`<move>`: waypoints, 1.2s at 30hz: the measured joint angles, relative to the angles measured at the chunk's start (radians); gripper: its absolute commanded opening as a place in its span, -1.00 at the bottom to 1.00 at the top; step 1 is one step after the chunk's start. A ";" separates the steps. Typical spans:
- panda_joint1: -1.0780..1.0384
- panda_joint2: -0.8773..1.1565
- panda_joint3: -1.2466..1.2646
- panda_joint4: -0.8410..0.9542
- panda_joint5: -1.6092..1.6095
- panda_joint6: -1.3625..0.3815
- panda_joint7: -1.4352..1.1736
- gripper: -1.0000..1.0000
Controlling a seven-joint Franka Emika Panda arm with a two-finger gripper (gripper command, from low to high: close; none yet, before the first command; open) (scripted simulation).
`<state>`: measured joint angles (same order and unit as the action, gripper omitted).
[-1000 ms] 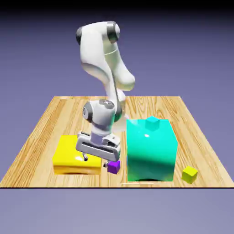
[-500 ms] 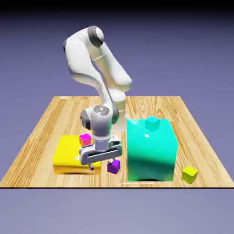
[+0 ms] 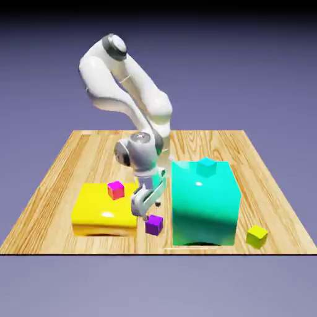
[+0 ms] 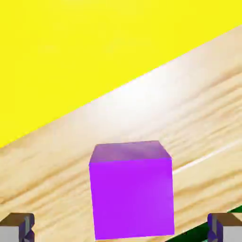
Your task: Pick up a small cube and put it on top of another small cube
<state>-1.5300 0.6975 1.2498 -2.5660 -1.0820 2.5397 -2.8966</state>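
The small purple cube rests on the wooden table, in the gap between the big yellow block and the big teal block. My gripper hangs just above and slightly to the exterior view's left of it, open and empty. In the hand view the purple cube stands large and low in the middle. One grey fingertip shows far to each side, clear of the cube. A small magenta-pink cube lies on top of the yellow block.
A small teal cube sits on top of the teal block. A small yellow-green cube lies near the table's front edge, at the exterior view's right. The yellow block's side fills the hand view's upper left.
The hand has turned about its own axis and shifted toward the exterior view's right, closer over the purple cube. The magenta-pink cube, hidden at first, still shows. The jaws stayed open.
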 measured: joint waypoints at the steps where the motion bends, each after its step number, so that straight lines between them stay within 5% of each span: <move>1: 0.021 0.029 -0.028 0.013 -0.043 -0.004 0.025 0.00; 7: 0.146 0.202 -0.198 0.091 -0.304 -0.026 0.178 0.00; 8: 0.156 0.215 -0.211 0.097 -0.324 -0.027 0.190 -1.00; 18: 0.000 0.002 0.000 0.002 -0.020 -0.023 0.025 -1.00; 28: 0.168 -0.036 -0.066 0.215 -0.053 -0.062 0.460 -1.00; 36: 0.094 -0.040 0.043 0.373 0.051 -0.005 0.808 -1.00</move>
<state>-1.4362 0.6578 1.2928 -2.1929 -1.0307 2.5346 -2.0891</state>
